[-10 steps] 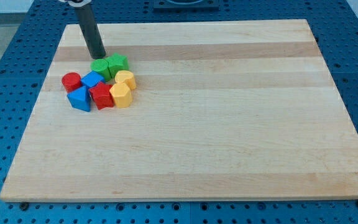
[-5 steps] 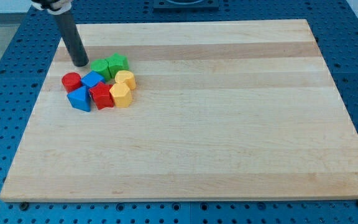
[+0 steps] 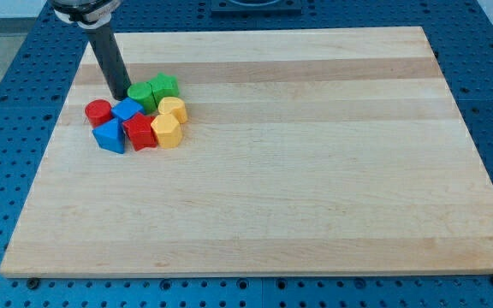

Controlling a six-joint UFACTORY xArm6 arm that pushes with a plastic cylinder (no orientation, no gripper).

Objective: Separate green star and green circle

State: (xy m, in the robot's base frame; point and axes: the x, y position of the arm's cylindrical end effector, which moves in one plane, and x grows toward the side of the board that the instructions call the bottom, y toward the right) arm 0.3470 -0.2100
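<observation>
At the view's left, my tip point(image 3: 120, 94) rests on the desk point(image 3: 315, 171) just beside the left edge of the green circle point(image 3: 139, 93), possibly already touching it; the rod hides the contact, so I cannot tell. There are no fingers on this arm, only the rod, so nothing is held. Just below my tip sit the red cylinder point(image 3: 98, 111) and a blue block point(image 3: 127, 109), with a blue triangle point(image 3: 109, 136) and a red block point(image 3: 140, 132) under them.

The green circle touches the green star point(image 3: 164, 85) on its right, and two yellow blocks point(image 3: 171, 109) point(image 3: 167, 131) lie just below the star.

To do this step well, I judge a straight push rightward would only drive the pair along together. Better to bring my tip round to the top of the seam between circle and star and wedge downward or sideways there, sending one away toward the open desk at the view's right, while avoiding the blue and yellow neighbours.
</observation>
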